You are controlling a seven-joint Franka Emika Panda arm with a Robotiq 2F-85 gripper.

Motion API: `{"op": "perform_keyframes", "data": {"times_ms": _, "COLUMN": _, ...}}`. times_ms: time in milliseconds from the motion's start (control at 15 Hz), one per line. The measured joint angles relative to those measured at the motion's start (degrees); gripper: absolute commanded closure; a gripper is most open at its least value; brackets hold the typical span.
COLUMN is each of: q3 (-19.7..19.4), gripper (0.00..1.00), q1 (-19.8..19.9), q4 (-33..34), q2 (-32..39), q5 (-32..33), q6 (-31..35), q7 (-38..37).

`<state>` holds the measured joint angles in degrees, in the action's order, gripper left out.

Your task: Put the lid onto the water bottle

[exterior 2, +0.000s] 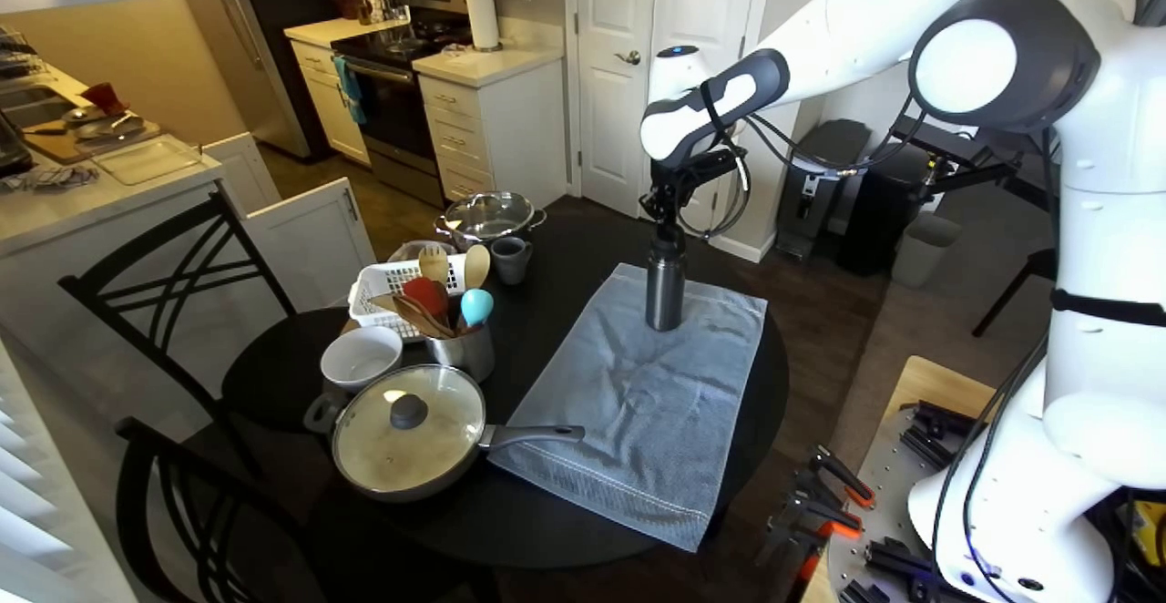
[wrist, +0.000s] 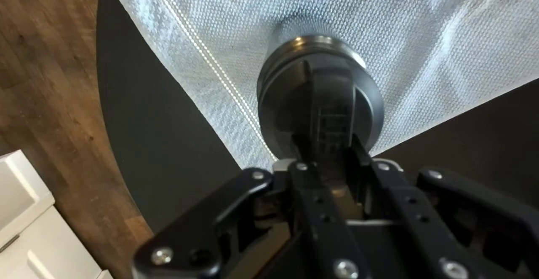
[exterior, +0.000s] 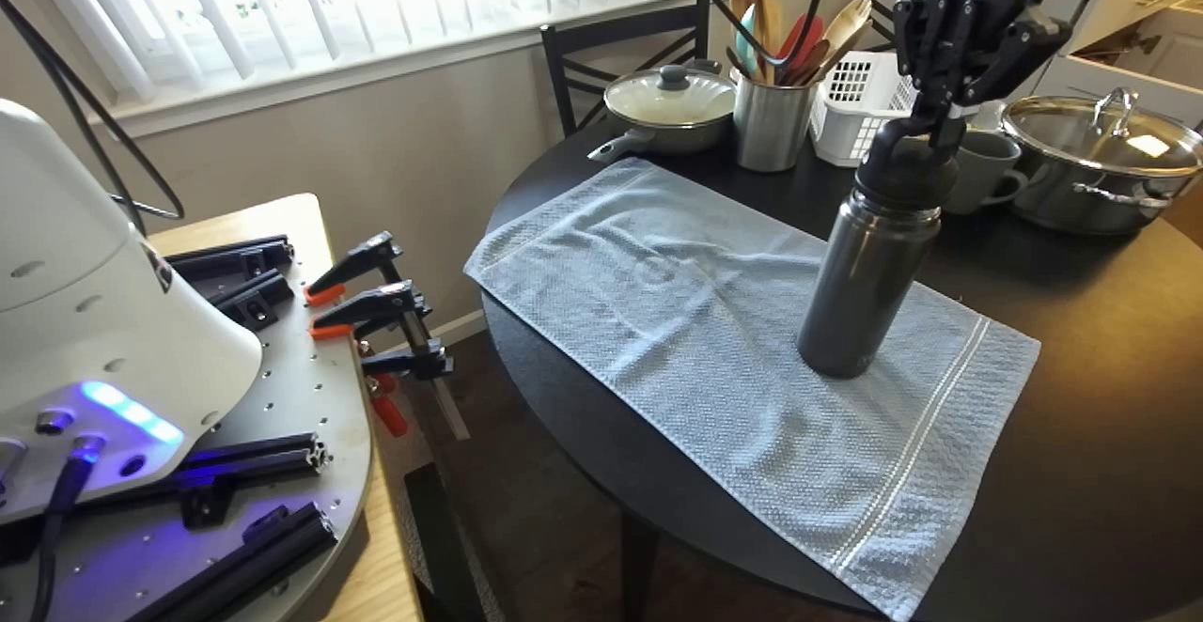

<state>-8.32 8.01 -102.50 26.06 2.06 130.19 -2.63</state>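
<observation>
The water bottle (exterior: 867, 288) is a dark grey metallic cylinder standing on a light blue towel; it also shows in an exterior view (exterior 2: 665, 295). The black lid (exterior: 907, 176) is at the bottle's mouth, with a shiny band of neck below it. In the wrist view the lid (wrist: 290, 102) covers the mouth, and the bottle's rim (wrist: 311, 43) shows behind it. My gripper (wrist: 326, 148) is shut on the lid's raised loop, from above. The gripper also shows in both exterior views (exterior: 943, 124) (exterior 2: 669, 213). I cannot tell whether the lid is fully seated.
The towel (exterior: 658, 321) lies on a round dark table (exterior: 1081, 472). Behind are a lidded pan (exterior: 672, 110), a utensil holder (exterior: 773, 124), a white basket (exterior: 860, 110), a grey mug (exterior: 982, 171) and a steel pot (exterior: 1090, 190). A white bowl (exterior 2: 362, 357) stands near the pan.
</observation>
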Motion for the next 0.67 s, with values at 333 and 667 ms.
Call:
{"op": "perform_keyframes", "data": {"times_ms": 333, "q3": 0.0, "gripper": 0.94, "q1": 0.0, "q4": 2.6, "q2": 1.2, "q5": -0.1, "q6": -4.7, "q7": 0.0}}
{"op": "perform_keyframes", "data": {"times_ms": 667, "q3": -0.1, "gripper": 0.94, "q1": 0.0, "q4": 3.6, "q2": 1.5, "q5": -0.1, "q6": -4.8, "q7": 0.0}}
